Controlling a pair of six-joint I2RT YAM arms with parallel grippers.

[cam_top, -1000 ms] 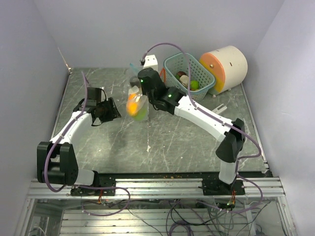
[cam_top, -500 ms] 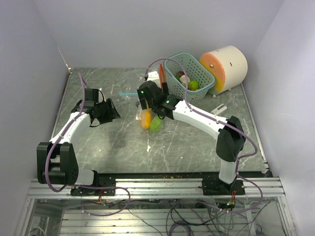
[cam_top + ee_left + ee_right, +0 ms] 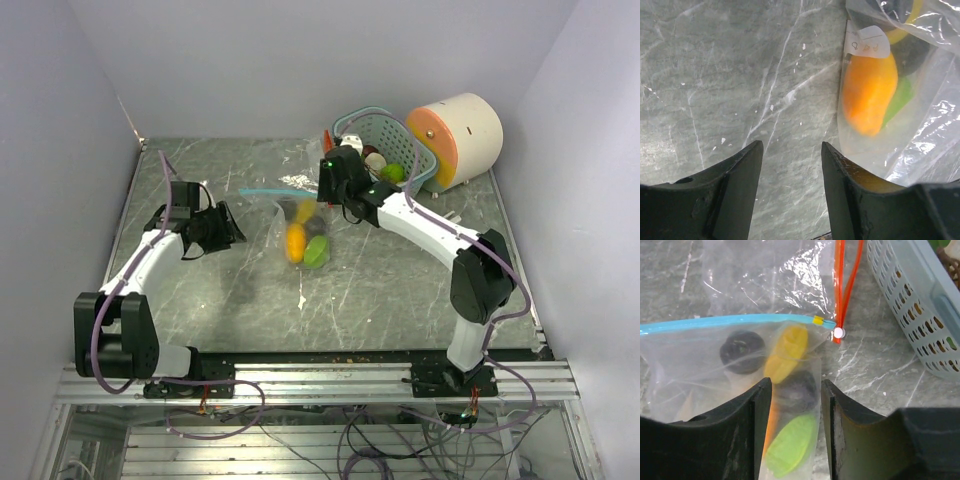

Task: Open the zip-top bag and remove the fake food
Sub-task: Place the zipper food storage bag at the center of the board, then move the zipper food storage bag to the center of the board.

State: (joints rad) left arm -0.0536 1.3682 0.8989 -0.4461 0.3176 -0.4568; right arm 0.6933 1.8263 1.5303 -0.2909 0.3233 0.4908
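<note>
Right wrist view has the zip-top bag (image 3: pixel 700 360) lying flat on the table (image 3: pixel 875 375), directly under and ahead of the right claw (image 3: pixel 794 390). Its blue zip strip (image 3: pixel 730 320) runs across just beyond the fingertips and looks sealed along all that shows. The fake food is all inside. A yellow piece (image 3: pixel 787 352) and a dark round one (image 3: pixel 742 350) sit just ahead of the claw. A green piece (image 3: pixel 790 442) lies between its 2 fingers, below them.

The right claw stands partly spread and pinches nothing. The left claw (image 3: pixel 790 150) is also spread and empty. The bag's lower end, with an orange piece (image 3: pixel 867 92), lies ahead and to its right, apart from it.

Ahead of the right claw, beyond the blue strip, is a second clear bag with a red zip (image 3: pixel 840 285), and to the right is a basket (image 3: pixel 905 300).

I judge the opening step has not begun. Next, 1 claw should pinch the small yellow tab (image 3: pixel 817 319) at the strip's end, while the other pins the bag so it cannot slide.
</note>
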